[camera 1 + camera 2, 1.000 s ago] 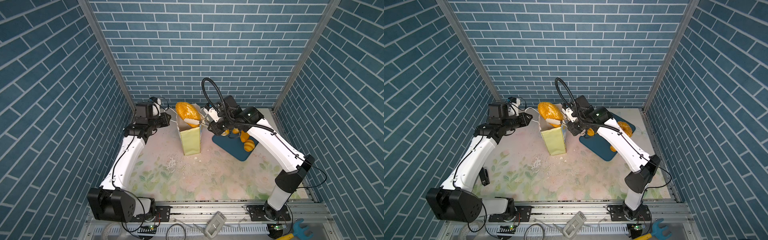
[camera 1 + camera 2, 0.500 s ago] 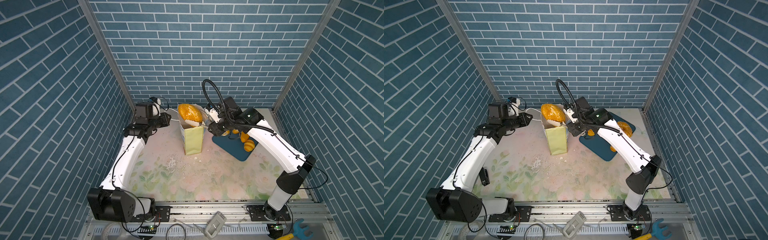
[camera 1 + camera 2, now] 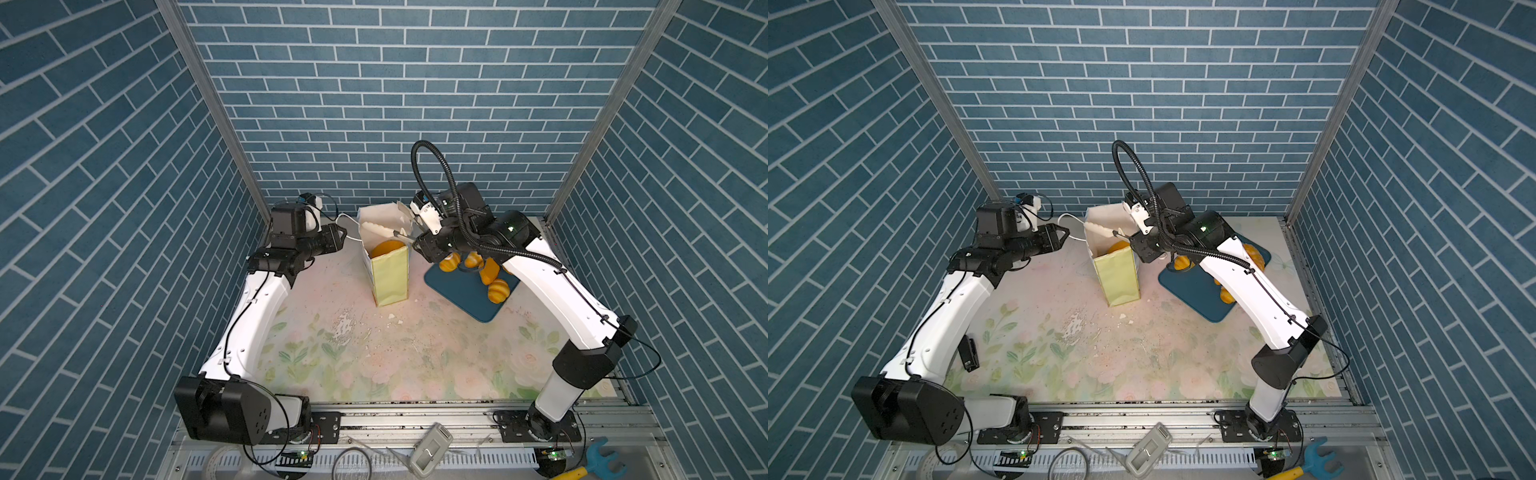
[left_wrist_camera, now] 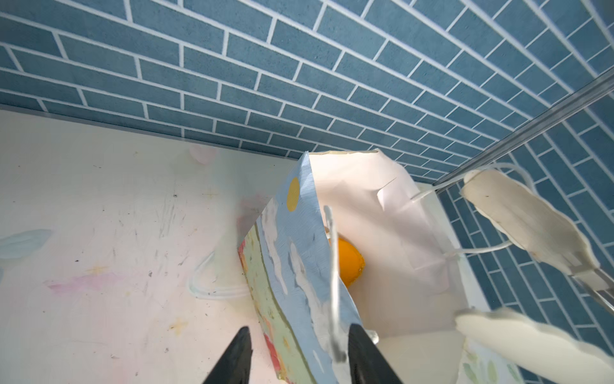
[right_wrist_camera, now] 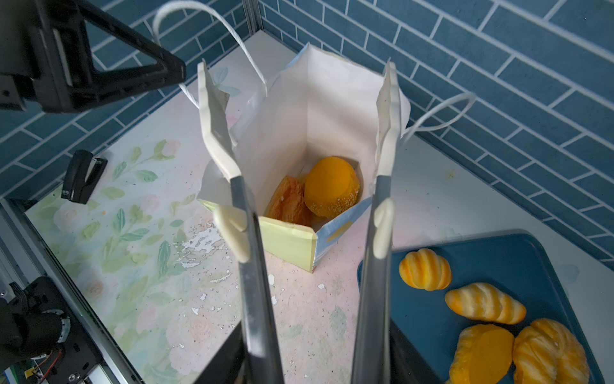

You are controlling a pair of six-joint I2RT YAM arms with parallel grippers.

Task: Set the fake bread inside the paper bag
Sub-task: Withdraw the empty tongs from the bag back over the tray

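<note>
The paper bag stands upright on the counter, with a speckled loaf and a flatter pastry lying at its bottom. More rolls sit on the blue tray just beside it. The right tool hovers over the bag's mouth, jaws spread and empty. The left tool is also spread, straddling one of the bag's cord handles without pinching it. The bag looks light: if the left tool pulls away with the cord caught on a jaw, the bag could tip and spill. The right tool's long fingers could likewise hook the rim when swinging toward the tray.
</note>
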